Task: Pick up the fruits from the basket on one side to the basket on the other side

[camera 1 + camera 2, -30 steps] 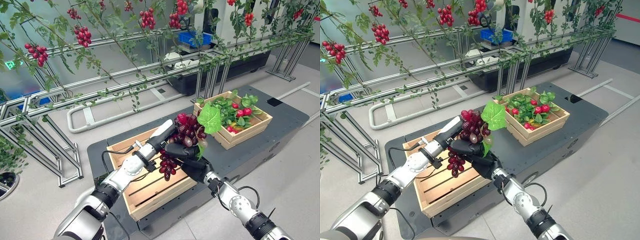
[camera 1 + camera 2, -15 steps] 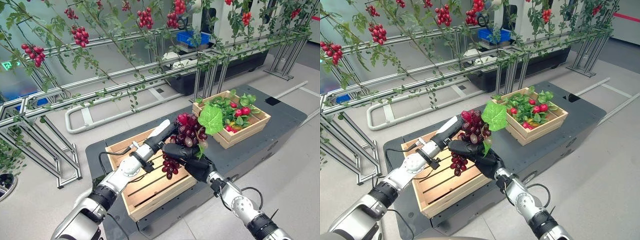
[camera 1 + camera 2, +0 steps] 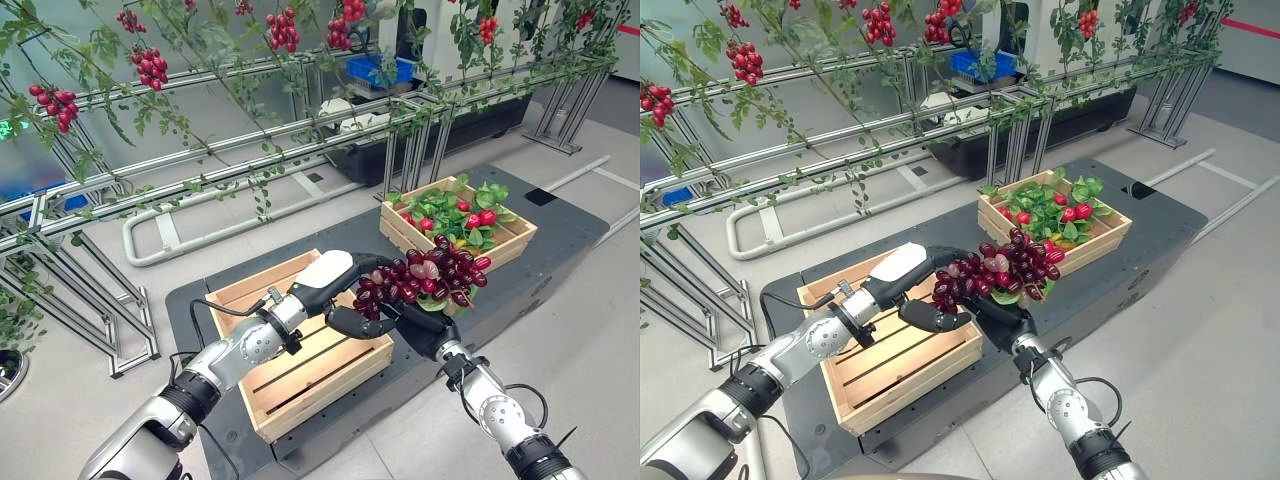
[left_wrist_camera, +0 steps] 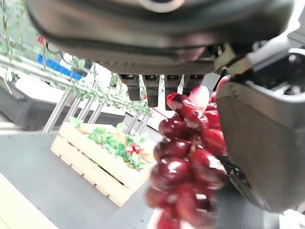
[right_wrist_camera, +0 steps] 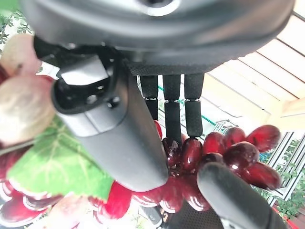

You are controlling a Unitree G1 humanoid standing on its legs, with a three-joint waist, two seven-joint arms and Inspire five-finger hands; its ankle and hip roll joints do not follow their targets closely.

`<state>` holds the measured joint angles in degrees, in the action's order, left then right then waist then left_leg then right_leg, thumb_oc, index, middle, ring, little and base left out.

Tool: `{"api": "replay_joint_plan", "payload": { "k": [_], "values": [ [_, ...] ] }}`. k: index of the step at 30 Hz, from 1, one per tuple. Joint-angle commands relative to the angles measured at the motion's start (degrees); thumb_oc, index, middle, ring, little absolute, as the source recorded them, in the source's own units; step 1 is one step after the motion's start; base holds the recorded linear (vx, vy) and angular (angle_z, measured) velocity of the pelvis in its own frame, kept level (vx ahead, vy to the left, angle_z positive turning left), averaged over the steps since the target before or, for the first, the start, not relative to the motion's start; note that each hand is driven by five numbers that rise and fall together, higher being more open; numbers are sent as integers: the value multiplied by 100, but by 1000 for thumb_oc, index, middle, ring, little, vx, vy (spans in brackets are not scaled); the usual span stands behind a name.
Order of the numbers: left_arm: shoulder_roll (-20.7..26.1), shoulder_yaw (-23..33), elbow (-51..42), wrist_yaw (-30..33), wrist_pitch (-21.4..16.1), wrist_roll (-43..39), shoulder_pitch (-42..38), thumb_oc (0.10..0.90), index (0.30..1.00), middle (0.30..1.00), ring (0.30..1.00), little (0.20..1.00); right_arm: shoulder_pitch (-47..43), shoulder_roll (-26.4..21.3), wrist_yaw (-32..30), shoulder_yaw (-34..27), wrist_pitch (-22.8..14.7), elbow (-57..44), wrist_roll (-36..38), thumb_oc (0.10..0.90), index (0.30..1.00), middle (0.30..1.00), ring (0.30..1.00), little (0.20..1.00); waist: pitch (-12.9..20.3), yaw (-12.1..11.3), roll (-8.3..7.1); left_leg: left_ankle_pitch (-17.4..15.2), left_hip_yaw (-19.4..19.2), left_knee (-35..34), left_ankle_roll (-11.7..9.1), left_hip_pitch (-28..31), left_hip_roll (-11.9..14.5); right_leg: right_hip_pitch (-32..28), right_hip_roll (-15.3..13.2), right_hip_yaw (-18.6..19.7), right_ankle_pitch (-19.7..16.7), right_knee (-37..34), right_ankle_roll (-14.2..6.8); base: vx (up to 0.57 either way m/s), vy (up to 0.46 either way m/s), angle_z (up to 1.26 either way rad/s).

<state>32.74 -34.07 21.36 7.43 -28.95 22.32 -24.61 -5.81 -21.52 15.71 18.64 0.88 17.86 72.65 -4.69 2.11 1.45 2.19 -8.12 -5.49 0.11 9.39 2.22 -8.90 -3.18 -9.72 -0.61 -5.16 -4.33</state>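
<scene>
A: Left eye view, nearest first. What is at the front?

B: Right hand (image 3: 432, 328) comes from lower right, its fingers curled under the grape bunch (image 3: 425, 280) and gripping it from below. Right wrist view shows the same: fingers closed on the dark red grapes, w/ a green leaf (image 5: 57, 167) next to the thumb.

A: And left hand?

B: Left hand (image 3: 345, 290) reaches from lower left. It is open against the same bunch at its left end; left wrist view shows grapes (image 4: 186, 162) between thumb and fingers. So only the right hand grasps the bunch.

A: Where is the bunch exactly?

B: In the air, lying about horizontal, over the dark desk (image 3: 560, 240), between the two baskets. It touches neither of them.

A: The baskets?

B: Near basket (image 3: 250, 380), a wooden slatted crate, is under the left forearm; I see no fruit on the visible slats. Far basket (image 3: 500, 245) is behind the bunch, w/ green leaves and red fruits (image 3: 485, 217) inside.

A: Further back?

B: Metal rail frame (image 3: 200, 160) w/ vines and hanging red berry clusters (image 3: 150, 68); a blue bin (image 3: 385, 70) behind it.
</scene>
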Motion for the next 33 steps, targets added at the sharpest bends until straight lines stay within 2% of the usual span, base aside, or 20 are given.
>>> {"api": "replay_joint_plan", "payload": {
  "k": [1,7,14,16,21,29,33],
  "values": [
    [288,-182,263,556,23,100,-456,800,900,900,900,900,-991,415,824,-777,-1019,-783,638,400,300,300,300,300,58,39,-179,-782,98,49,-58,132,-5,-16,-39,187,290,16,-3,0,0,0],
    [9,479,484,1558,92,-322,-130,800,900,900,900,900,-877,423,778,-846,-1112,-851,538,400,300,300,300,300,64,-5,-228,-775,109,49,-68,121,4,-12,-32,178,291,16,25,0,0,0],
    [-490,1259,584,2479,-99,-824,282,800,900,900,900,900,-772,472,648,-1008,-1168,-998,133,400,300,300,300,300,67,-22,-310,-769,105,49,-88,117,20,-6,-15,189,299,16,54,0,0,0],
    [-694,1613,626,2944,-245,-935,415,800,900,900,900,900,-771,453,594,-1087,-1194,-1048,-30,400,300,300,300,300,67,-24,-347,-773,105,49,-92,116,28,-4,-7,196,306,16,65,0,0,0],
    [-977,2102,613,3761,-354,-781,543,800,900,900,900,900,-713,464,500,-1230,-1103,-1191,-197,400,300,300,300,300,85,7,-394,-777,86,49,-101,136,43,-19,6,221,322,16,82,0,0,0],
    [-1036,2153,638,3976,-376,-684,490,800,900,900,900,900,-675,450,470,-1375,-982,-1260,-249,400,300,300,300,300,87,69,-405,-785,34,49,-106,174,64,-41,17,266,328,16,86,0,2,-2],
    [-1010,2086,622,3708,-403,-761,504,800,900,900,900,900,-620,428,465,-1428,-1001,-1342,-346,400,300,300,300,300,93,100,-408,-788,-17,49,-109,193,78,-50,15,283,327,16,78,1,6,-8]
  ]
}}
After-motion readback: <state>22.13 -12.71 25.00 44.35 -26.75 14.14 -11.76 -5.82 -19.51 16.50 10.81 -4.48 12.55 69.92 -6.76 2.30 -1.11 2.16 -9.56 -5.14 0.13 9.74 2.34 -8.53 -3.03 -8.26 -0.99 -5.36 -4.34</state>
